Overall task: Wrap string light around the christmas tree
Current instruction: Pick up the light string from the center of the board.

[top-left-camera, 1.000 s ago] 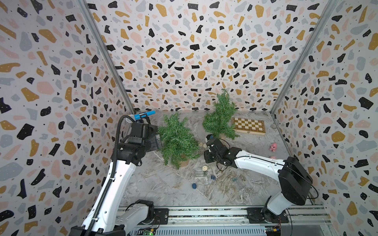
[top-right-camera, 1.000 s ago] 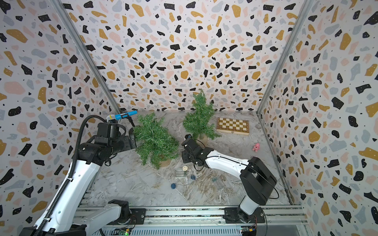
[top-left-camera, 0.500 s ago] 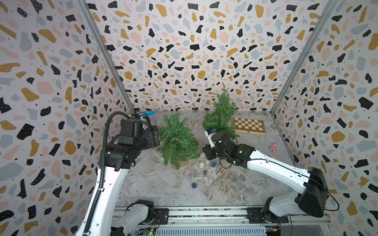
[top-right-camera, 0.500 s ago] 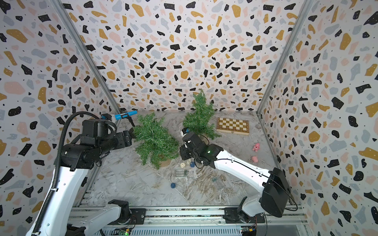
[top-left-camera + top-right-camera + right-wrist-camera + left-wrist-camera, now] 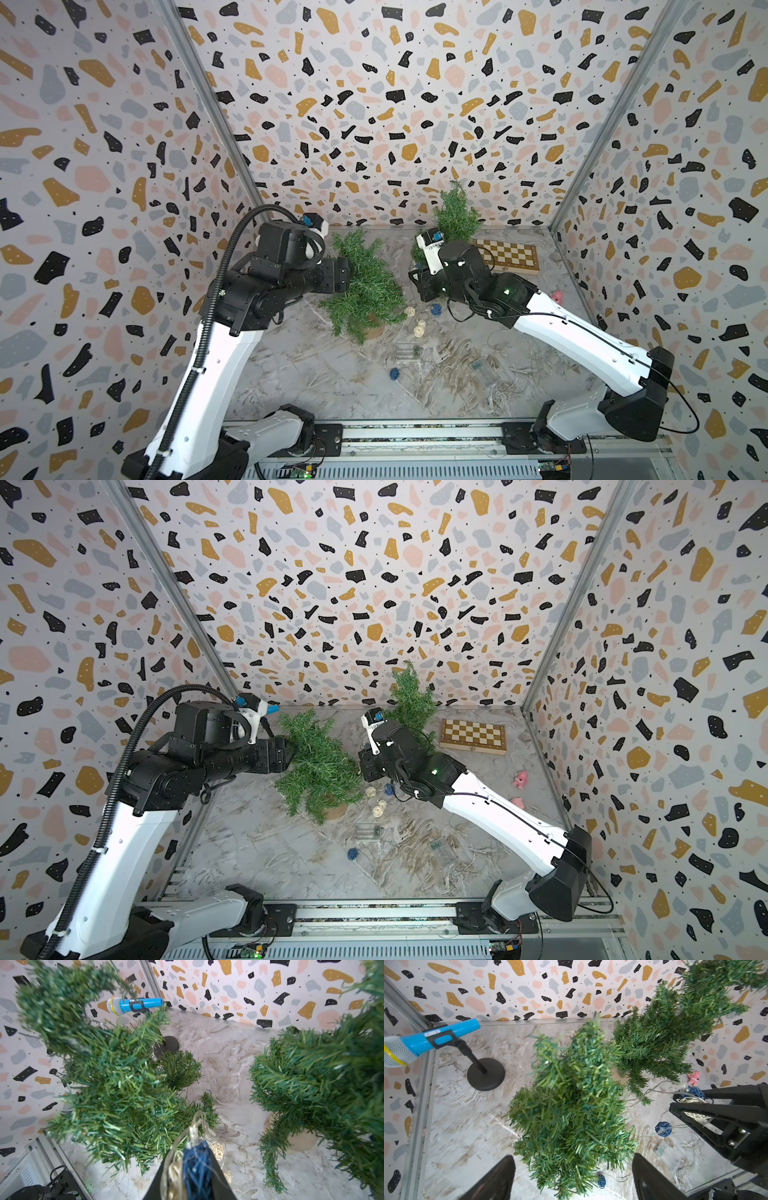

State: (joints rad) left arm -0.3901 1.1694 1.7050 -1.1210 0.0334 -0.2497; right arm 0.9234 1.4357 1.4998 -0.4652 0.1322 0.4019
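You see the christmas tree [image 5: 365, 286], green and bushy, upright on a round wooden base on the desk. The string light [image 5: 419, 330], thin wire strung with blue and cream woven balls, trails just beside it. One stretch, apparently including a blue ball, is pinched between the jaws of the right gripper [image 5: 195, 1159].

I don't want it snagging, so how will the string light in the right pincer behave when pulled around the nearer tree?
Likely floppy: the string light trails thin, slack wire from the right pincer. Its woven balls look light and would probably catch in the nearer tree rather than slide.
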